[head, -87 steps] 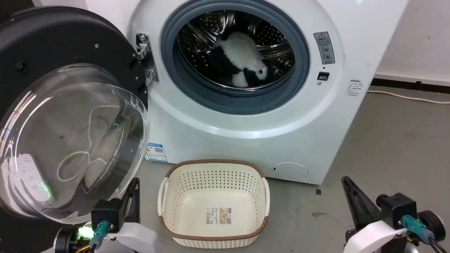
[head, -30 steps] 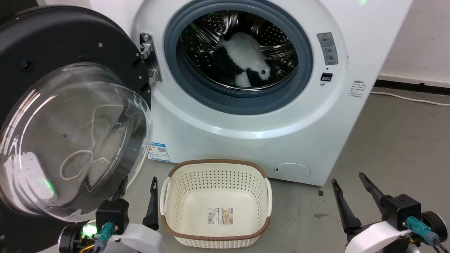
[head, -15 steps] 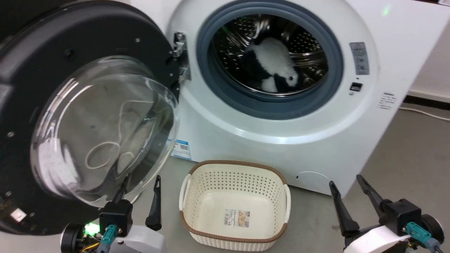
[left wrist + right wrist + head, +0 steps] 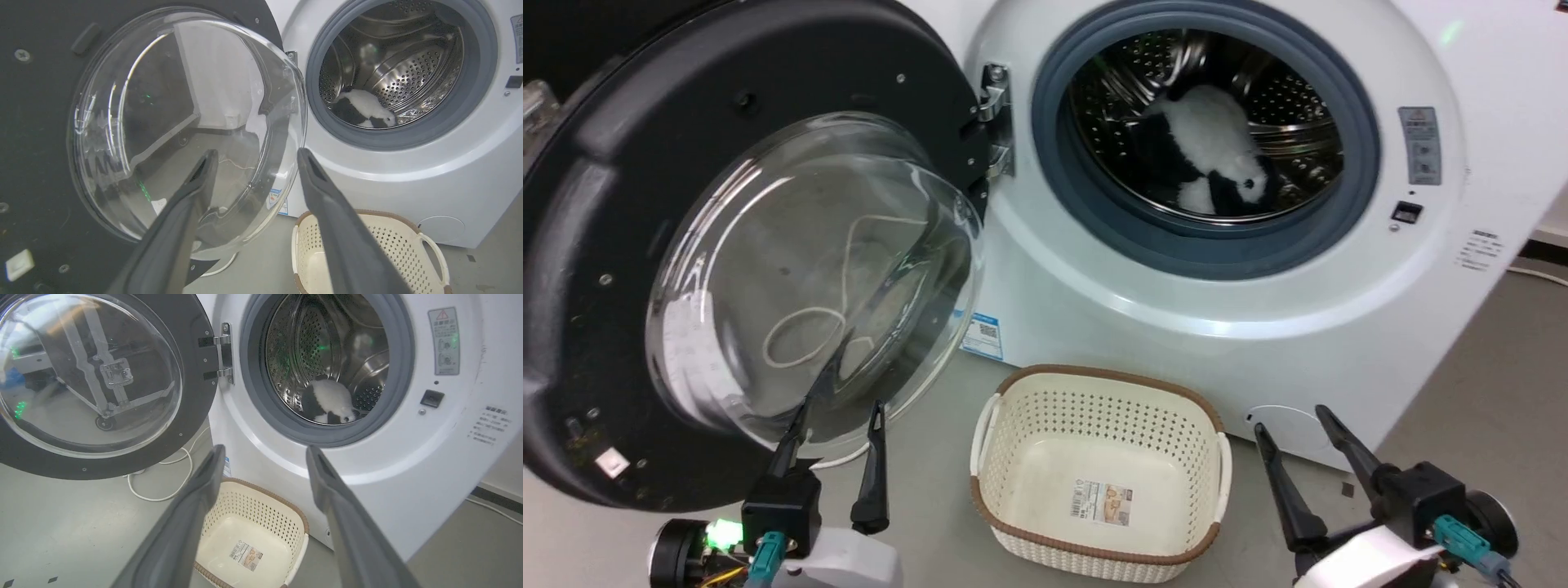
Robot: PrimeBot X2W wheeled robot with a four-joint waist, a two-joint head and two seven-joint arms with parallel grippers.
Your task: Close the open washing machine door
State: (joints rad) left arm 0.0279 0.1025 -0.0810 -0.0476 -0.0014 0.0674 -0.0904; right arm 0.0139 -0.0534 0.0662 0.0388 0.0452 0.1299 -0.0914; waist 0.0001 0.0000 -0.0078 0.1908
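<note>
The washing machine door stands swung wide open at the left, black-framed with a bulging glass bowl, hinged to the white washing machine. The steel drum behind the grey gasket holds a black-and-white plush toy. My left gripper is open low at the left, its fingertips overlapping the glass bowl's lower edge. In the left wrist view that gripper points at the door near the bowl's right rim. My right gripper is open and empty, low at the right before the washer's front.
A cream perforated basket, empty, sits on the grey floor in front of the washer between my grippers. A white cable loops on the floor under the door. The door's hinge shows at the drum's left.
Both grippers have gone from shut to open. The camera has turned left, so the whole scene sits further right. The left fingertips now reach the bowl's lower edge.
</note>
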